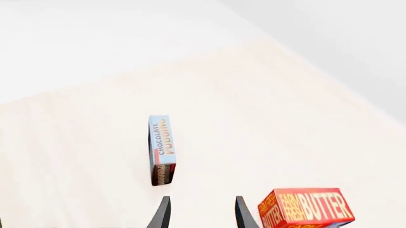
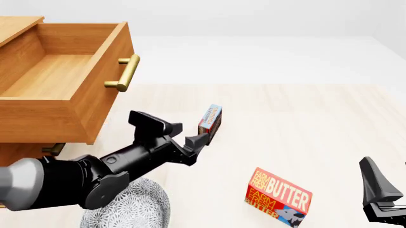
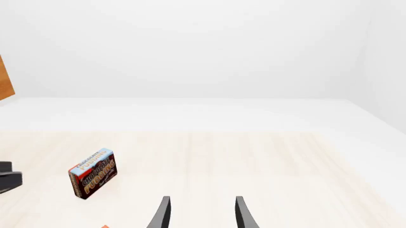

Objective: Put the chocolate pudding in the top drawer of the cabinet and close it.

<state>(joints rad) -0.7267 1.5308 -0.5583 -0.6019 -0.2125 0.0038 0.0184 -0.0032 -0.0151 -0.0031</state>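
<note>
The pudding [image 2: 210, 119] stands on edge on the tabletop [image 2: 317, 123], near the middle, to the right of the cabinet [image 2: 38, 118] and well apart from it. Its blue end points up and its brown end rests on the wood. The top drawer [image 2: 63, 71] is pulled out and open at the far left, its brass handle [image 2: 123, 72] facing right. The left gripper [image 2: 197, 141] reaches in from the near left and hovers just short of the pudding, not touching it; in the left wrist view its fingers [image 1: 163, 213] are spread with nothing between them, and the pudding sits just ahead of them, slightly off the gap. The right gripper [image 2: 381, 190] is at the near right edge, well apart from the pudding, and its fingers [image 3: 163, 213] are likewise spread and hold nothing. A butter box [image 2: 279, 195] lies on the tabletop nearer than the pudding and to its right, between the two grippers. A patterned grey plate [image 2: 136, 209] lies under the left arm at the near edge.
</note>
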